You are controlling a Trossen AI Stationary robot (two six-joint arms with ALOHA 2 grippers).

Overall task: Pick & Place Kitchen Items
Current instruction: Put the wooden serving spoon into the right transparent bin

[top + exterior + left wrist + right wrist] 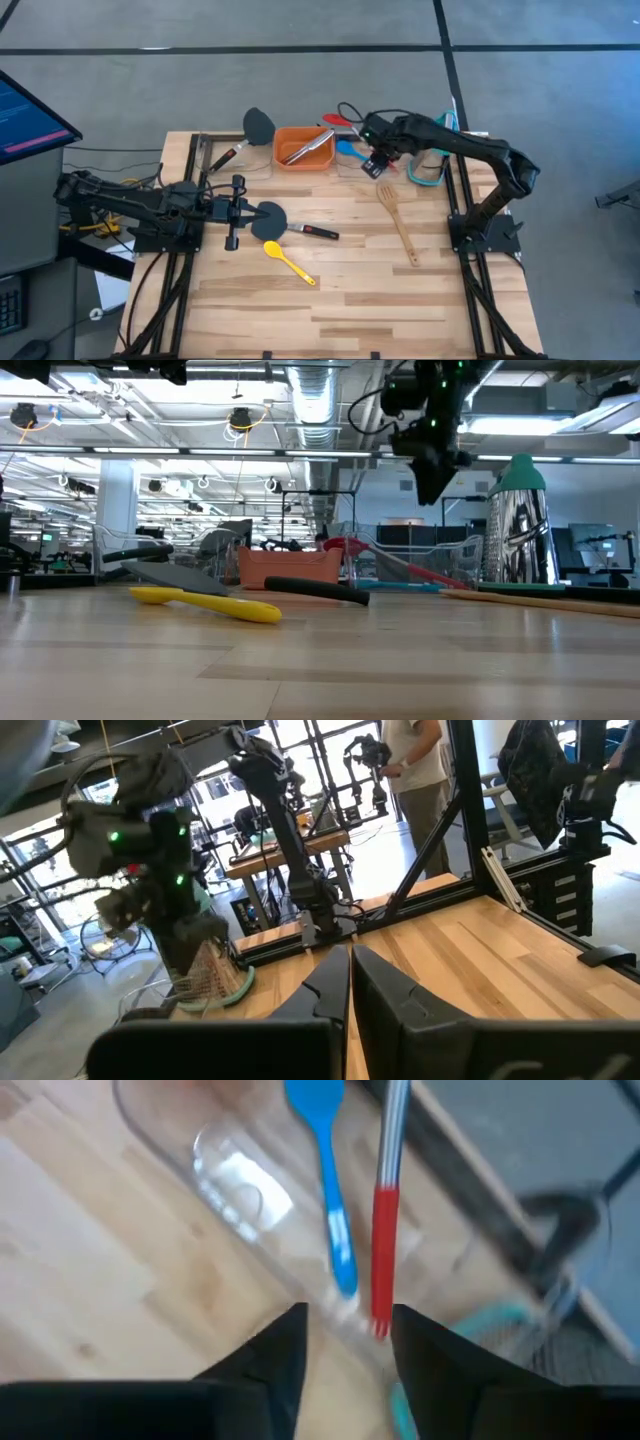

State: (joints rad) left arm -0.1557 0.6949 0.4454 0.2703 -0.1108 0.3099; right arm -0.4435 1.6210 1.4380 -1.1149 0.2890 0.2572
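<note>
Right now the blue spoon (325, 1190) and the red-handled utensil (385, 1230) lie side by side in the clear bin (225, 1180) directly under your right end effector (345, 1345), whose fingers are spread with nothing between them. It hangs above the bin at the far edge of the worktop (370, 290), just beside the orange bin (303, 148) that holds the metal tongs (307, 147). The wooden fork (397, 220) lies nearer you than that end effector; the yellow spoon (288, 260) and a black spatula (285, 222) sit well off toward the left end effector (236, 212), which waits pressed together close to the spatula. The risk, I judge: the two handles are so close that you could catch both, or strike the bin wall and shove it.
</note>
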